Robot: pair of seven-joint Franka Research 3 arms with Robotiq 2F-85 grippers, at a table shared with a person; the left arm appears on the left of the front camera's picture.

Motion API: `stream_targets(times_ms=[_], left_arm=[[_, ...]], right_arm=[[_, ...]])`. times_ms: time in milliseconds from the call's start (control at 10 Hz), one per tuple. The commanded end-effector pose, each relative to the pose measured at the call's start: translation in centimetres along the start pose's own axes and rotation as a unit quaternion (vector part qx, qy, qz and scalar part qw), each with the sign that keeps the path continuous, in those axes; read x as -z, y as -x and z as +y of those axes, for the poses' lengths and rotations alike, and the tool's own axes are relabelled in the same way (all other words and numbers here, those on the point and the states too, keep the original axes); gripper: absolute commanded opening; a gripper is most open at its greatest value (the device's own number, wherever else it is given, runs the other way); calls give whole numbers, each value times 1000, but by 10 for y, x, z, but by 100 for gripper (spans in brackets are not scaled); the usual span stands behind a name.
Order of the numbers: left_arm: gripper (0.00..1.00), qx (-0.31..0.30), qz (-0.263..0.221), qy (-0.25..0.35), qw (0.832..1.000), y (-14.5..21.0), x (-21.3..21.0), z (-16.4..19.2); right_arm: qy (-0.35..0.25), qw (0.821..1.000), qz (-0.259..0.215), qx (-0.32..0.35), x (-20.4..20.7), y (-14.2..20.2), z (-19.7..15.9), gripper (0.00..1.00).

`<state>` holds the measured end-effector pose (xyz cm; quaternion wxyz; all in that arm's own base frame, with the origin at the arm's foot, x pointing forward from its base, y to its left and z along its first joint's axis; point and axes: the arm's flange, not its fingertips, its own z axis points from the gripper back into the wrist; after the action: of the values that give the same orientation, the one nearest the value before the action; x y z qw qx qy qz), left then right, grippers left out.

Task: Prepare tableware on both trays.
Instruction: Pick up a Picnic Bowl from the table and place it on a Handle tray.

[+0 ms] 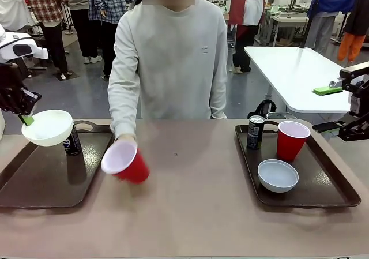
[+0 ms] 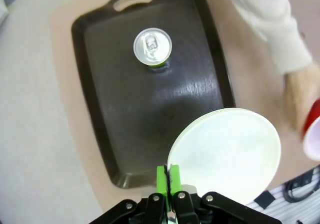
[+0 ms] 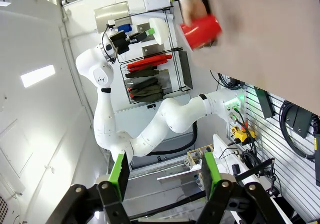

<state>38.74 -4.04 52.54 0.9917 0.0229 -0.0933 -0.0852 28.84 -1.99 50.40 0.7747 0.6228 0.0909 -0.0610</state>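
Note:
My left gripper (image 1: 24,118) is shut on the rim of a small white bowl (image 1: 47,126), which hangs above the near part of the left tray (image 1: 40,178). A dark can (image 1: 72,141) stands upright on that tray just behind the bowl. In the left wrist view the green pads (image 2: 161,179) pinch the bowl (image 2: 225,151) over the tray (image 2: 125,119), with the can (image 2: 152,47) farther on. The person's hand tilts a red cup (image 1: 127,162) over the table between the trays. The right tray (image 1: 326,187) carries a can (image 1: 255,132), a red cup (image 1: 292,141) and a white bowl (image 1: 278,175). My right gripper (image 1: 327,108) stays open beyond that tray's right end.
The person stands at the far side, one sleeve (image 1: 124,86) reaching down to the table. A white table (image 1: 294,68) and other people stand behind. The brown tabletop (image 1: 196,201) lies bare between the trays. The right wrist view shows the open right gripper (image 3: 164,176) and, farther off, the red cup (image 3: 200,30).

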Motion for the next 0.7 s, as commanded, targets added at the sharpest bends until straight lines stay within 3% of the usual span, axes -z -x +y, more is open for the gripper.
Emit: stream_targets(times_ms=[0,400,600], left_arm=[[2,5,17,11,1000,-3,14,2],[2,-2,86,-3,996,21,84,16],[2,-7,98,-11,995,34,116,14]], right_arm=[[7,1000,7,-6,-3,2,-3,76],[7,1000,7,-6,-3,2,-3,76],[7,1000,7,-6,-3,2,-3,76]])
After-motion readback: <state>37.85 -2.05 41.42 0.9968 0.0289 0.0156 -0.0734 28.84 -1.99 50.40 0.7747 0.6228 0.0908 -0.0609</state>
